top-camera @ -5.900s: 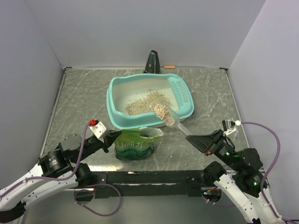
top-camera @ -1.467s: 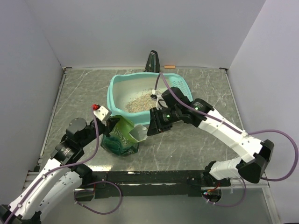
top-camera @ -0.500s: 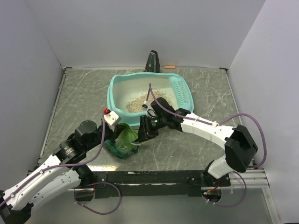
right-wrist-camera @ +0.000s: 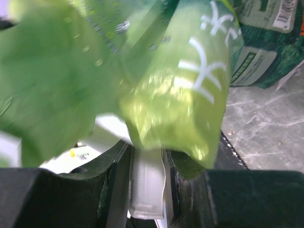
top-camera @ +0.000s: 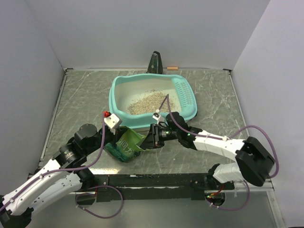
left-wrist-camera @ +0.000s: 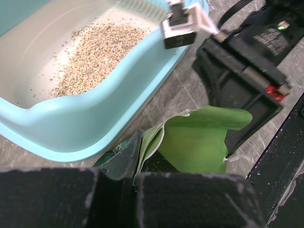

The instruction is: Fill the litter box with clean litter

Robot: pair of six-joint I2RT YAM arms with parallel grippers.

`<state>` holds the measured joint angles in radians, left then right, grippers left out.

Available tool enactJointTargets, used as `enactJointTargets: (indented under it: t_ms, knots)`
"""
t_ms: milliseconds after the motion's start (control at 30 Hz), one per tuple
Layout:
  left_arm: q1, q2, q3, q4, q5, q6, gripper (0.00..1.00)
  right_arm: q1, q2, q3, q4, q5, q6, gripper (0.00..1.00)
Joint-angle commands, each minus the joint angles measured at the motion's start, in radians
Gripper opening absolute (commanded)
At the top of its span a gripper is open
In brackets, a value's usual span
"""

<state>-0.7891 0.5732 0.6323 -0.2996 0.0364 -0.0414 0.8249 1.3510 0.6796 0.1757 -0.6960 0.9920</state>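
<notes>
While pinching green bag [left-wrist-camera: 199,137] with left fingers [left-wrist-camera: 47,199], whitish scoop [right-wrist-camera: 147,190] with right fingers [right-wrist-camera: 228,204]: speckled beige litter [left-wrist-camera: 95,52] beyond in teal litter box [left-wrist-camera: 71,128]; lettering illegible.

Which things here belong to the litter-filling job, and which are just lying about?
Job: litter box; clean litter inside it; green bag, pinched by the left hand; scoop, gripped by the right hand against the bag.
Lying about: dark pointed object at the back wall; small orange stick beside it.
</notes>
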Motion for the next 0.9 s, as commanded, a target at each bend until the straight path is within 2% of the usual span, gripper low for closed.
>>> enactJointTargets:
  t_ms: [0,267,600,867]
  knots:
    - [-0.009,0.002,-0.003,0.025,0.022,-0.028,0.01,0.003,-0.130,-0.083,0.129,0.023,0.079,0.00]
    - [-0.010,-0.003,-0.005,0.027,0.010,-0.028,0.01,-0.001,-0.295,-0.221,0.249,0.072,0.157,0.00]
    - [-0.010,0.004,-0.008,0.033,0.014,-0.022,0.01,-0.017,-0.598,-0.366,0.177,0.205,0.200,0.00]
    - [-0.010,-0.007,-0.013,0.036,0.011,-0.021,0.01,-0.018,-0.771,-0.492,0.215,0.268,0.263,0.00]
